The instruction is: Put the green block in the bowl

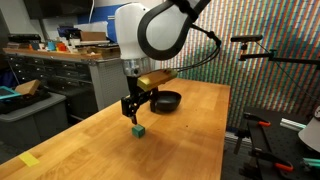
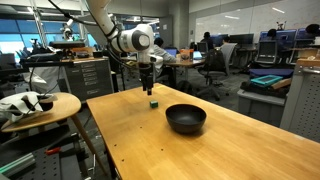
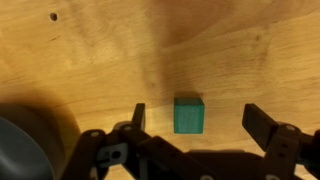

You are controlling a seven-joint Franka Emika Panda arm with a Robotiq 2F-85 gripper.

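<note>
Workshop benches and desks crowd round the pale wooden table (image 1: pixel 195 140), which carries very little. Reading the wrist view from left to right, the bowl (image 3: pixel 18 150) shows first as a dark curve at about eight o'clock from the green block (image 3: pixel 189 115), near it but apart. Then comes the cube itself, flanked by the fingers (image 3: pixel 262 122). The pincer (image 1: pixel 134 114) is spread wide and grasps nothing, hanging straight above the block with a gap on both sides. The right-hand gap looks wider, so it seems a shade off centre. I'd judge it is lined up that way so a plain drop would straddle the cube before clenching. In both exterior views the block sits flat on the table, not yet lifted. The bowl (image 2: pixel 186 118) looks empty and is close enough for a short carry.
</note>
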